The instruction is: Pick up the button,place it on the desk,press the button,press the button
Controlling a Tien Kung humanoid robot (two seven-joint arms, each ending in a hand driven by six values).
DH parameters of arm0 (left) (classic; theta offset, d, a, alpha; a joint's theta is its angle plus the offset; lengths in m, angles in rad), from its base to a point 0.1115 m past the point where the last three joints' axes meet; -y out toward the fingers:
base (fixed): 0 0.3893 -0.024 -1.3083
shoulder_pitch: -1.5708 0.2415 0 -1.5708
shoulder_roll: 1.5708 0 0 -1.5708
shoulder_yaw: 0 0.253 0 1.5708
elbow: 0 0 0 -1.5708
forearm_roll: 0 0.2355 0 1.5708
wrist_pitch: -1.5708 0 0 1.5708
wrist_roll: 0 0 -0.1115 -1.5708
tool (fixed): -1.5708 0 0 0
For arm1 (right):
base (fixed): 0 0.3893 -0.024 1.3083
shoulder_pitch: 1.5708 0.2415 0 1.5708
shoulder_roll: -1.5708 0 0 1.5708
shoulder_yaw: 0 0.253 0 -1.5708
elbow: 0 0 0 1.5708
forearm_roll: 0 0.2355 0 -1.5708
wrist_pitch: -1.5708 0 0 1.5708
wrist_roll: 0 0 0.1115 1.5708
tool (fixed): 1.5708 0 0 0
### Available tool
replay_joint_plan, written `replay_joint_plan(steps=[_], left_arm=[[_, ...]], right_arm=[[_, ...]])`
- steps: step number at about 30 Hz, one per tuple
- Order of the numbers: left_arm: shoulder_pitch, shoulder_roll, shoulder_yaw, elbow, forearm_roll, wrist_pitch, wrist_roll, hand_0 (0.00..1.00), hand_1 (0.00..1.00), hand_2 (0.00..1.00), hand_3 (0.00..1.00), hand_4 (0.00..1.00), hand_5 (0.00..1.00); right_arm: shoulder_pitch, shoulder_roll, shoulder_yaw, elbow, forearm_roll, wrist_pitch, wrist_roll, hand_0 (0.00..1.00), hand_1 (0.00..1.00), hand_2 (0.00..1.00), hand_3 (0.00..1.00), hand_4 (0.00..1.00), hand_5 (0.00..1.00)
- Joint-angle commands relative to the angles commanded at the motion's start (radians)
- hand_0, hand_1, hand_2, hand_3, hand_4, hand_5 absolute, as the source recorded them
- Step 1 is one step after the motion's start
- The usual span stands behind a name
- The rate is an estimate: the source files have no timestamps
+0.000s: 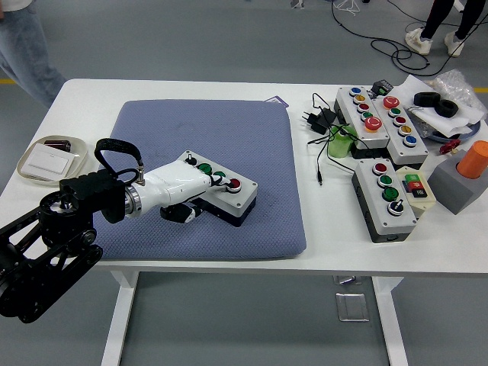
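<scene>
centrally, the button box (221, 189) sits on the blue pad (213, 152) atop the white table (320, 236). the left hand (183, 187) rests on it, fingers (216, 180) extended over the green button (204, 168), holding nothing, beside the red button (235, 184).

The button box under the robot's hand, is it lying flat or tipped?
Flat: the button box lies on the blue pad, buttons facing up.

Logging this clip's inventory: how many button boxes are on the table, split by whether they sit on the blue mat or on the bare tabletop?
On the blue mat: 1, the button box under the left hand.
On the bare tabletop: 3, the two long boxes side by side at the back right and the box in front of them.
Total: 4
</scene>
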Motion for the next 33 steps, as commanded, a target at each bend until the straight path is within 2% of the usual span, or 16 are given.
replay_joint_plan(steps=[11, 17, 24, 27, 29, 30, 33], left_arm=[[-0.009, 0.003, 0.034, 0.019, 0.0, -0.038, 0.005, 0.075, 0.002, 0.024, 0.868, 0.358, 0.002], [-0.01, 0.002, 0.026, 0.014, 0.0, -0.03, 0.005, 0.075, 0.002, 0.025, 0.862, 0.362, 0.002], [0.003, 0.002, -0.025, -0.024, 0.0, 0.027, 0.002, 0.076, 0.002, 0.027, 0.866, 0.368, 0.002], [0.014, 0.003, -0.073, -0.059, 0.0, 0.091, 0.004, 0.076, 0.002, 0.027, 0.866, 0.368, 0.002], [0.017, 0.003, -0.084, -0.066, 0.0, 0.11, 0.004, 0.076, 0.002, 0.027, 0.866, 0.368, 0.002], [0.022, 0.002, -0.105, -0.078, 0.0, 0.143, 0.014, 0.08, 0.003, 0.053, 0.864, 0.432, 0.002], [0.031, -0.001, -0.149, -0.087, 0.0, 0.236, 0.032, 0.08, 0.003, 0.053, 0.864, 0.432, 0.002]], right_arm=[[-0.004, 0.0, 0.006, 0.0, -0.007, 0.0, -0.002, 0.661, 0.579, 0.61, 0.591, 0.297, 0.06], [-0.006, 0.0, 0.005, 0.0, -0.005, -0.001, -0.002, 0.662, 0.579, 0.61, 0.591, 0.298, 0.058], [-0.007, 0.0, 0.004, 0.0, -0.004, -0.001, -0.001, 0.662, 0.579, 0.611, 0.591, 0.298, 0.058], [-0.007, 0.0, 0.005, 0.0, -0.005, -0.001, -0.001, 0.662, 0.579, 0.611, 0.591, 0.298, 0.058], [-0.006, 0.0, 0.005, 0.0, -0.005, -0.001, -0.001, 0.662, 0.579, 0.611, 0.591, 0.298, 0.058], [-0.006, 0.0, 0.004, 0.0, -0.004, -0.001, -0.001, 0.662, 0.579, 0.611, 0.592, 0.298, 0.058], [-0.006, 0.0, 0.004, 0.0, -0.005, -0.001, -0.002, 0.662, 0.579, 0.611, 0.592, 0.298, 0.058]])
